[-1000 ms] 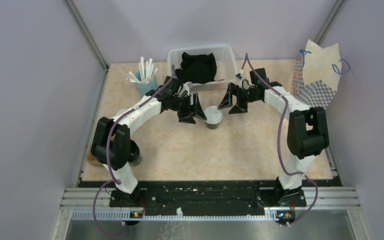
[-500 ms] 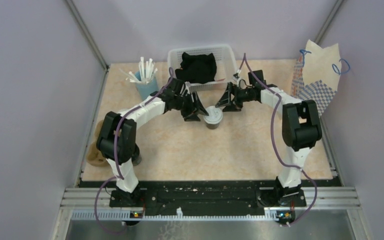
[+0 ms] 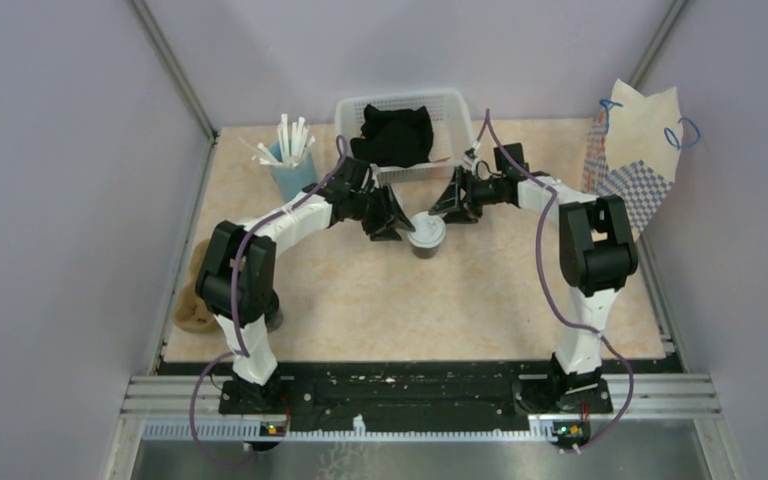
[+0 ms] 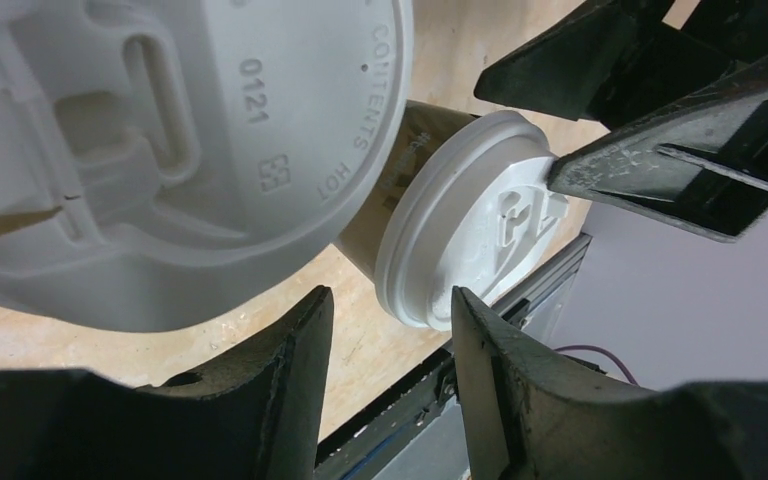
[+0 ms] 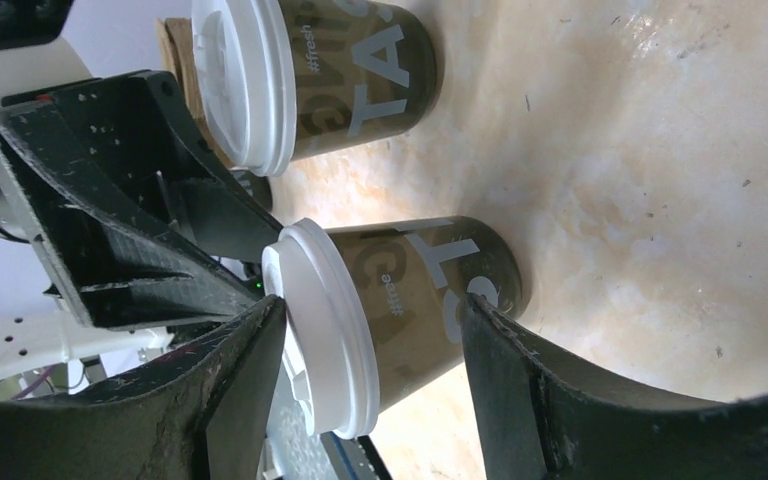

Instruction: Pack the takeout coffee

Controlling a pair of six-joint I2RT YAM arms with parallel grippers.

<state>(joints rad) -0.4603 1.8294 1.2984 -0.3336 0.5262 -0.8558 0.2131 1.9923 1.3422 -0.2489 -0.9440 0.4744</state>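
Two brown paper coffee cups with white lids stand upright on the table. One cup (image 3: 427,232) sits mid-table between my grippers. In the right wrist view this cup (image 5: 410,300) lies in the gap of my open right gripper (image 5: 370,340), ungripped. The second cup (image 5: 310,80) stands beyond it, under my left arm and hidden from the top view. Its lid (image 4: 160,130) fills the left wrist view. My left gripper (image 4: 390,330) is open and empty, close beside the first cup (image 4: 460,230). The brown pulp carrier (image 3: 192,305) lies at the table's left edge.
A white basket (image 3: 350,105) holding black cloth stands at the back centre. A blue cup of white straws (image 3: 290,160) is at the back left. A paper bag (image 3: 640,150) stands at the right wall. A dark round object (image 3: 272,318) sits by the left arm.
Both grippers have closed in a little on the mid-table cup, the right arm reaching further left. The cup has not moved.
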